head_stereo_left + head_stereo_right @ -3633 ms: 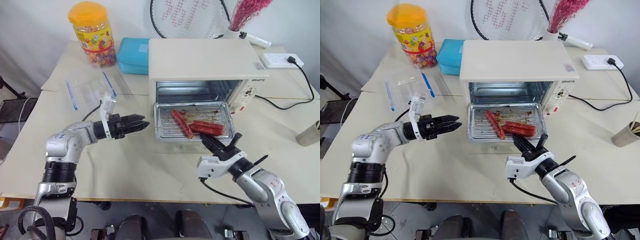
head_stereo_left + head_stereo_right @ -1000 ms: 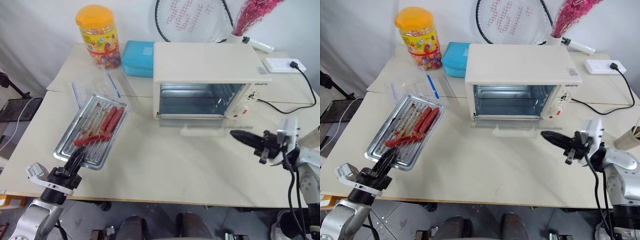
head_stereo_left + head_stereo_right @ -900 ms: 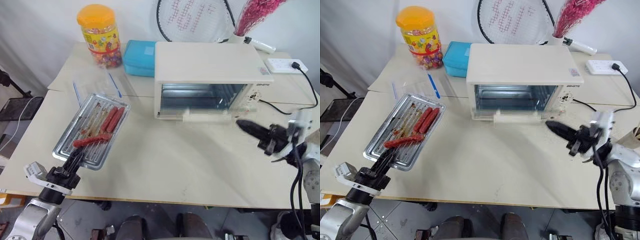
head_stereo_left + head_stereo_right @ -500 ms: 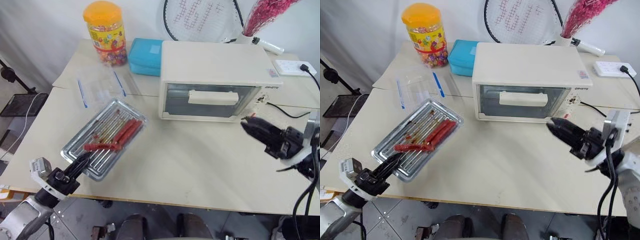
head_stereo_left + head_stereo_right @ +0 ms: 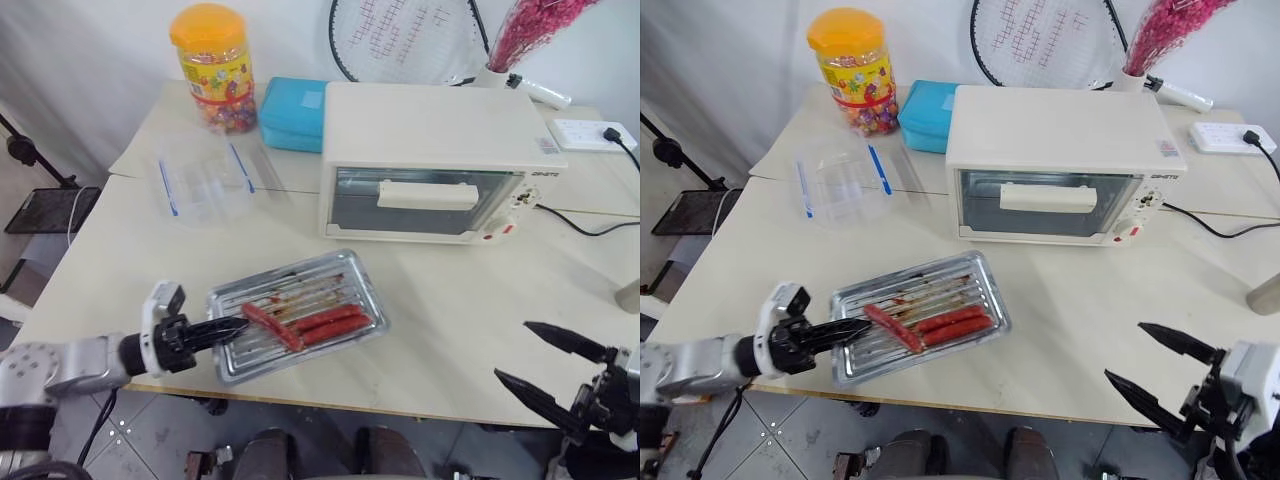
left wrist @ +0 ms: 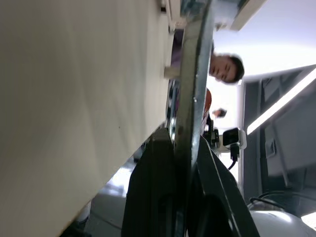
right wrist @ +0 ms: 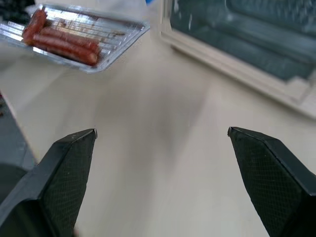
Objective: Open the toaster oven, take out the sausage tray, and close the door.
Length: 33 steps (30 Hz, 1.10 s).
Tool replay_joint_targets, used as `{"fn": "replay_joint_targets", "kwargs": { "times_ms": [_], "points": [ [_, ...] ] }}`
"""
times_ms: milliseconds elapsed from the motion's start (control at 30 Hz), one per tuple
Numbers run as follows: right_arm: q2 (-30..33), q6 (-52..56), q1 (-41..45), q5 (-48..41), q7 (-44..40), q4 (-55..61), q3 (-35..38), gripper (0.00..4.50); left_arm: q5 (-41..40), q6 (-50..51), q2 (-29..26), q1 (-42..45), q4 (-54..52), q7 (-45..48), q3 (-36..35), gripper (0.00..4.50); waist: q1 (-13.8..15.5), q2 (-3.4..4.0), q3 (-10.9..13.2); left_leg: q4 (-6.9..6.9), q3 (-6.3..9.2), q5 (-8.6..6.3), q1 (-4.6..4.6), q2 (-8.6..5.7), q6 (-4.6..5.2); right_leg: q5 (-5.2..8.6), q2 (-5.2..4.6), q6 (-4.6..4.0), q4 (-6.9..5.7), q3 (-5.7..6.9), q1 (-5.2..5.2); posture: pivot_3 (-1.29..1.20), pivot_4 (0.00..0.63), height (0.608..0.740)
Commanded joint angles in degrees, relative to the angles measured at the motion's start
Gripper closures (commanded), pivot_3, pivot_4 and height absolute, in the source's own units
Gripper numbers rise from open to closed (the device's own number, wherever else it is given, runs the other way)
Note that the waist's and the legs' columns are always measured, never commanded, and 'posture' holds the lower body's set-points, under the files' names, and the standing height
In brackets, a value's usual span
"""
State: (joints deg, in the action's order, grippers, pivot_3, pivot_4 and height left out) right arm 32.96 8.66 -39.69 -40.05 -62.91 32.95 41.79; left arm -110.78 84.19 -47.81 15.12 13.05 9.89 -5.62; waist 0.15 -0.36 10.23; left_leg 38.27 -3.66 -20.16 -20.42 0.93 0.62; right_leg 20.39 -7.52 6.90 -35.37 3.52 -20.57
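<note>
Holding the sausage tray (image 5: 297, 313) flat matters most now: it sits at the near edge of the desk (image 5: 450, 300), with the left end effector (image 5: 228, 329) clamped on its left rim. Lower it gently so the sausages (image 5: 310, 322) don't roll. The door (image 5: 425, 200) of the toaster oven (image 5: 440, 125) looks closed. The right end effector (image 5: 545, 366) is spread wide, near right.
</note>
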Motion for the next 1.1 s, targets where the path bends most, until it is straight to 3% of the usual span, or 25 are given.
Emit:
{"fn": "replay_joint_targets", "kwargs": {
  "times_ms": [33,267,433,567,800,967,1100],
  "points": [
    [-2.7,-2.9,-4.4,-0.2,0.1,3.4,3.6,0.02,4.6,2.1,4.2,9.8,4.0,0.4,6.6,4.50,0.0,0.01,0.0,-0.05,0.00,0.02,0.03,-0.03,0.00,0.00,0.00,0.00,0.00,0.01,0.00,0.00,0.150,0.740],
    [-8.0,-5.0,-11.6,-0.7,2.6,9.5,4.3,0.02,27.0,3.9,17.6,27.4,14.7,6.0,14.7,4.50,0.8,-0.09,0.0,-0.10,-0.18,0.18,0.05,-0.23,0.01,-0.08,0.39,0.20,-0.03,0.03,-0.06,0.00,0.150,0.740],
    [-9.9,-5.8,-14.9,-1.3,3.9,12.2,4.4,0.02,41.7,1.7,25.0,34.6,21.6,10.7,17.2,4.50,1.6,-0.07,0.0,-0.10,-0.30,0.23,0.09,-0.22,-0.04,-0.16,0.51,0.33,0.06,0.15,-0.04,0.00,0.150,0.740],
    [-10.4,-6.4,-16.1,-1.4,4.7,13.0,4.0,0.02,47.8,3.7,27.4,35.7,21.9,14.3,16.1,4.50,2.3,-0.05,0.0,-0.10,-0.26,0.17,0.09,-0.27,-0.23,-0.19,0.37,0.40,0.08,0.10,-0.01,0.00,0.150,0.740],
    [-9.2,-6.6,-14.7,-0.3,5.5,11.8,2.1,0.00,56.1,1.2,23.9,32.1,12.4,20.6,16.3,2.46,2.4,-0.05,0.0,-0.22,-0.19,0.23,0.02,-0.23,-0.10,-0.20,0.16,0.41,0.29,-0.03,-0.02,0.00,0.150,0.740],
    [-5.7,-5.8,-11.6,-0.7,5.3,8.8,2.0,0.00,66.5,-16.9,11.4,26.1,1.7,35.0,21.7,1.07,0.6,-0.06,0.0,-0.24,-0.28,0.28,0.10,-0.09,-0.18,-0.19,0.36,0.40,0.33,0.01,0.01,0.00,0.150,0.740],
    [-2.0,-5.2,-8.3,-0.9,4.2,5.4,2.0,0.00,73.9,-39.3,2.6,19.6,0.9,51.1,18.9,0.03,-0.3,0.05,0.0,-0.27,-0.33,0.36,0.26,0.01,-0.40,-0.23,0.39,0.33,0.27,-0.16,0.09,0.00,0.150,0.740]
  ]
}}
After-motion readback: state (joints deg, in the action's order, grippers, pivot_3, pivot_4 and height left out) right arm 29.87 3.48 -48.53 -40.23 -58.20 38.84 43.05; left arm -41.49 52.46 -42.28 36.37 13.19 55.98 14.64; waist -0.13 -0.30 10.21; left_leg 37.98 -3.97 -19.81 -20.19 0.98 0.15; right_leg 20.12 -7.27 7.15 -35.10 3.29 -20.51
